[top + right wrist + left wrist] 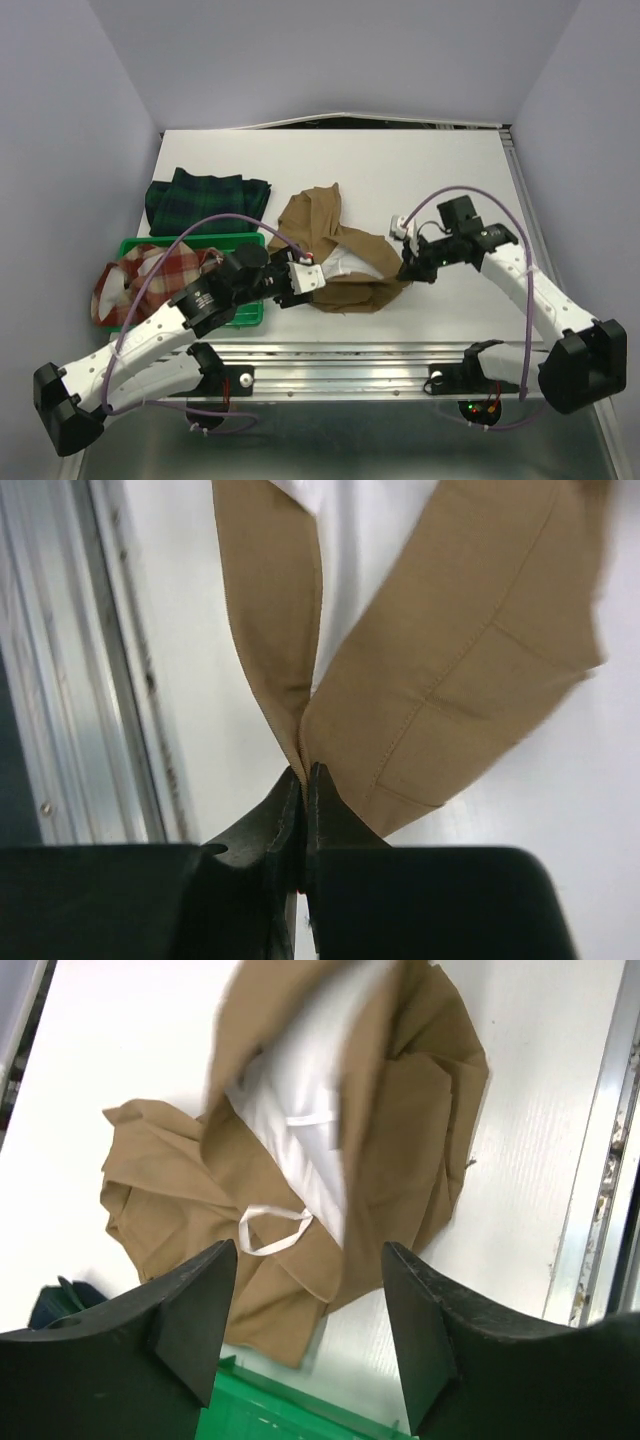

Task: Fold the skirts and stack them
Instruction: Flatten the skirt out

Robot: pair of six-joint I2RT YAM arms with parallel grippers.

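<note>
Your right gripper point(305, 775) is pinched tight on a stitched edge of the tan skirt point(335, 250), and the cloth fans up from the jaws in two flaps with white lining showing between them. Your left gripper point(308, 1255) is spread wide with nothing in it, hovering over the rumpled part of that skirt. The skirt sits crumpled at centre frame in the top view, on the counter point(450, 170). At upper left the tartan skirt point(205, 200) lies just beyond the green tray point(250, 315), and the plaid skirt point(140, 280) is piled in that tray at lower left. This tan fabric looks light and limp: expect it to sag and bunch rather than hold a crease, and the lining may slip. Take it at stitched edges, hem or waistband, where the layers are thickest. I'd put the left gripper on a matching corner so you can draw the cloth flat between the two. Mind the white loop; it could snag.
</note>
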